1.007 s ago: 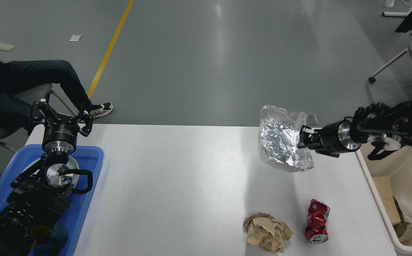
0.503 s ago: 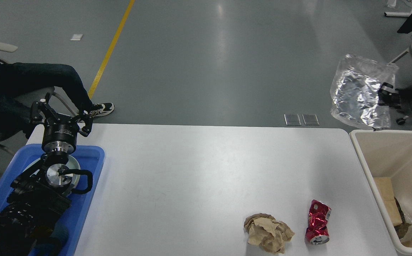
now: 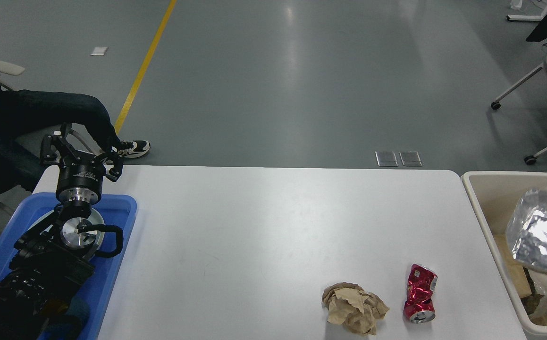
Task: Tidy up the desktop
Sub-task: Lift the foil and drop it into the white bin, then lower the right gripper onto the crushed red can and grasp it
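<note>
White desktop [image 3: 254, 245] with a crushed red can [image 3: 420, 293], long axis 12-to-6, and crumpled brown paper [image 3: 354, 309] lying toward 4 o'clock from the left gripper [image 3: 82, 153], whose fingers are spread empty above the blue tray [image 3: 120, 226]; the right gripper is out of view.

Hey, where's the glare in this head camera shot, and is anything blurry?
Head view: overhead lights streak pale glare down the grey floor; the silver foil bag in the beige bin flashes bright highlights and looks slightly soft; the desktop is evenly lit.
</note>
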